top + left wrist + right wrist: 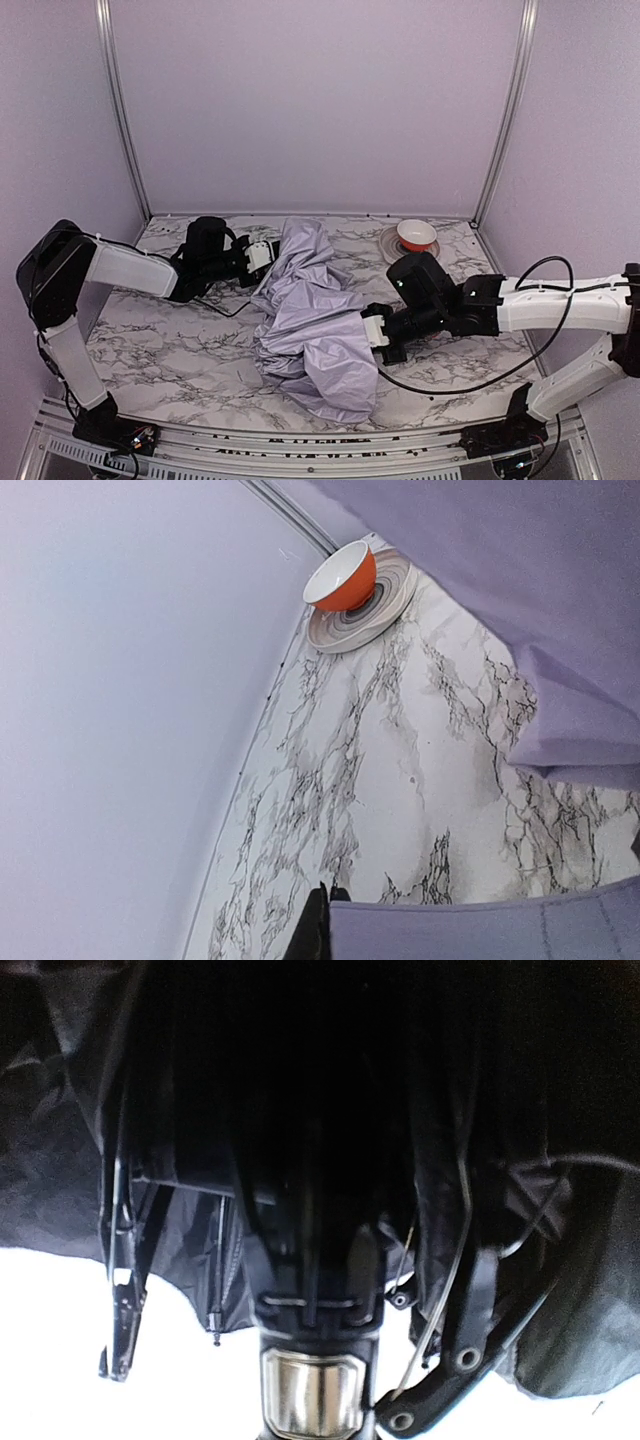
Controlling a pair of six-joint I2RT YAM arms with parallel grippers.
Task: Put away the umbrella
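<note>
Collapsed umbrella point(310, 320), between left pincer point(266, 257), right pincer point(375, 333)

Soft, even light fills the overhead view; the umbrella point(310, 320) casts only a faint shadow on the surface point(170, 340); the left wrist view is bright, its near fabric blurred; the right wrist view is murky black above, blown-out white below, with glare on a metal collar point(310, 1390).

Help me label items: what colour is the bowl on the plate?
The bowl is orange-red outside, white inside; best seen in the left wrist view.
</note>
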